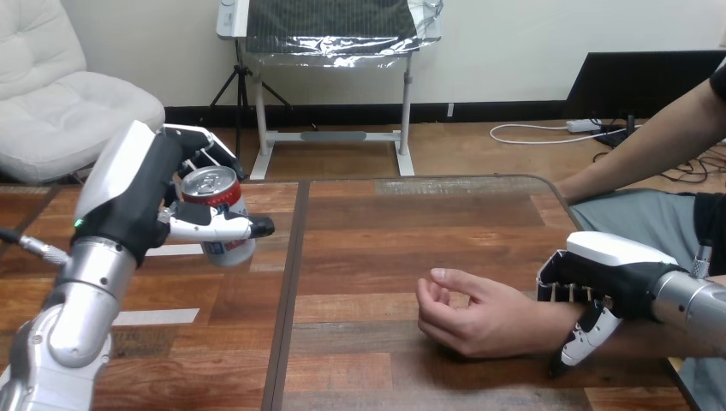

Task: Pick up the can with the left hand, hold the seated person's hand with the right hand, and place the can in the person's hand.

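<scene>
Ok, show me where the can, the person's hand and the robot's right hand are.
can (227, 199): head view, red side just under the lid.
person's hand (492, 321): head view, upturned palm.
right hand (612, 253): head view, white shell on its back.

You could read no text, number or sign anywhere at that moment. The can (224, 224) bore print in red, white and blue on its side, but the lettering was too small and too much covered for you to make out a single word.
</scene>
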`<state>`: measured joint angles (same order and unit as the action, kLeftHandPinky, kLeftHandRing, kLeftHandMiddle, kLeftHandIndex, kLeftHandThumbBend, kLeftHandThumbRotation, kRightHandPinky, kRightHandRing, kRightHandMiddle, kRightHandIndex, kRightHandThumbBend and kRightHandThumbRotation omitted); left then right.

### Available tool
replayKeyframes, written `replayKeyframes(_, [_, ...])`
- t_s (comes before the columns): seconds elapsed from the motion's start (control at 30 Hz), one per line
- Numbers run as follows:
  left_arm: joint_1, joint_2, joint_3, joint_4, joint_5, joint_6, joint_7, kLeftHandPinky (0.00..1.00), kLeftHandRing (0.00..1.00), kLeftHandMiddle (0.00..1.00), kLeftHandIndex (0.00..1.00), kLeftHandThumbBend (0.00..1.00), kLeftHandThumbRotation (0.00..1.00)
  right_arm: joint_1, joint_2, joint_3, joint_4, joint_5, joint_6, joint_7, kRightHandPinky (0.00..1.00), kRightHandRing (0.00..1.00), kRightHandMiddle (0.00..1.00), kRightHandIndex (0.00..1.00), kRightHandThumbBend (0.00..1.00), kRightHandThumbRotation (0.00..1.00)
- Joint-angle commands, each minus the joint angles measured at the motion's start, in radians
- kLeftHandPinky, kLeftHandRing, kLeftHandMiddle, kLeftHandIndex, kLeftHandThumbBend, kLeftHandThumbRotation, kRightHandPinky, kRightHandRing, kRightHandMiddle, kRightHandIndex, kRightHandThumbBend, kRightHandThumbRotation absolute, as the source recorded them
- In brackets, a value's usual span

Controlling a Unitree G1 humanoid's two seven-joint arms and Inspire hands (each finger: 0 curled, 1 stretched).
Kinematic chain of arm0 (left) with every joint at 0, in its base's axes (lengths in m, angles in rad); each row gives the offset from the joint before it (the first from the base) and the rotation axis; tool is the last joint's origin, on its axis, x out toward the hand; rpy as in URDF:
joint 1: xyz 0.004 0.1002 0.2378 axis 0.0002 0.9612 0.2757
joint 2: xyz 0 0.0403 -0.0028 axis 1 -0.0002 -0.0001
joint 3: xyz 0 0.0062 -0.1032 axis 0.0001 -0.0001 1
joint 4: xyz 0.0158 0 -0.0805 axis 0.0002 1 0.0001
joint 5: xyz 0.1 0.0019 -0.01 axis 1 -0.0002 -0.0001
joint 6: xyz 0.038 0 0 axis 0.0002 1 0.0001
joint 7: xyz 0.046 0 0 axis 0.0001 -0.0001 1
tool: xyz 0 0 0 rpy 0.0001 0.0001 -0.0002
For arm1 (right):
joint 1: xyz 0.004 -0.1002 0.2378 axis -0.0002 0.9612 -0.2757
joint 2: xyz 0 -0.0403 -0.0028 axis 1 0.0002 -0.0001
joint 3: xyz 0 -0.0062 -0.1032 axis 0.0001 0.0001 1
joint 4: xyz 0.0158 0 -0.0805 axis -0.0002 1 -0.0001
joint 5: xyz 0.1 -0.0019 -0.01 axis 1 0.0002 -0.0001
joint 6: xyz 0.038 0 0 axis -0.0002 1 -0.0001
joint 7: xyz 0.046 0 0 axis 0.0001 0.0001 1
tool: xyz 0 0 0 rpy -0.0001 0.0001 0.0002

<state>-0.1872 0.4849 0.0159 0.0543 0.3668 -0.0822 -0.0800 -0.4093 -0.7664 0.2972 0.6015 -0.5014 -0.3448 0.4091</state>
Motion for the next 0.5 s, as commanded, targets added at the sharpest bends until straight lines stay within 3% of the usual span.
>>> replayKeyframes(0.0, [-0.11,-0.024,-0.004,0.043,-0.013,-0.031,0.026,0.07,0.11,0.19,0.43,0.77,0.0,0.014,0.039,-0.019,0.034,0.036,-0.026,-0.028,0.3,0.35,0.41,0.43,0.79,0.0])
replayKeyframes(0.47, [-0.172,-0.054,-0.029,0.204,-0.017,-0.111,0.047,0.07,0.11,0.19,0.43,0.76,0.0,-0.004,0.043,-0.044,0.031,0.075,-0.053,-0.056,0.32,0.36,0.41,0.43,0.79,0.0])
